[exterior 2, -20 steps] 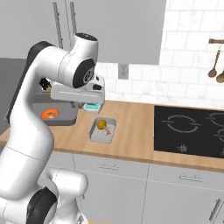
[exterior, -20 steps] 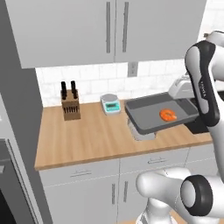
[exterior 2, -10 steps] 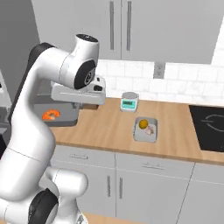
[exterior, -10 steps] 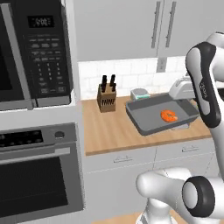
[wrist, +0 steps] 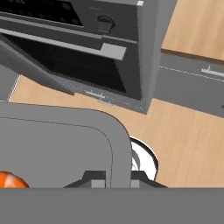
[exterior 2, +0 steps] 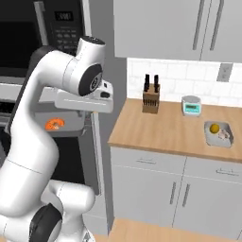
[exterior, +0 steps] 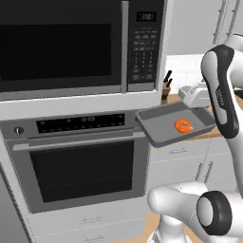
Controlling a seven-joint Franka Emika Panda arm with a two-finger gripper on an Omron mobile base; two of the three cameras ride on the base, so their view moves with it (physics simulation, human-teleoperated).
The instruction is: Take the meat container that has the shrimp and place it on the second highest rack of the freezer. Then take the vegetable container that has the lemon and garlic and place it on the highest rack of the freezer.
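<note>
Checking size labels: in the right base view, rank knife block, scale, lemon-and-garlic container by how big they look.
1. knife block
2. lemon-and-garlic container, about the block's size but flat and nearer the camera, so unsure
3. scale

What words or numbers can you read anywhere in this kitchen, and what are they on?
Microwave clock display: lit digits, too blurred to read.
Microwave keypad: rows of button labels, too small to read.
Oven control strip: tiny markings, unreadable.
Robot arm: small dark lettering on the white link, too blurred to read.
Kitchen scale: screen shows no readable figure.
Nothing can be quoted for certain.
</note>
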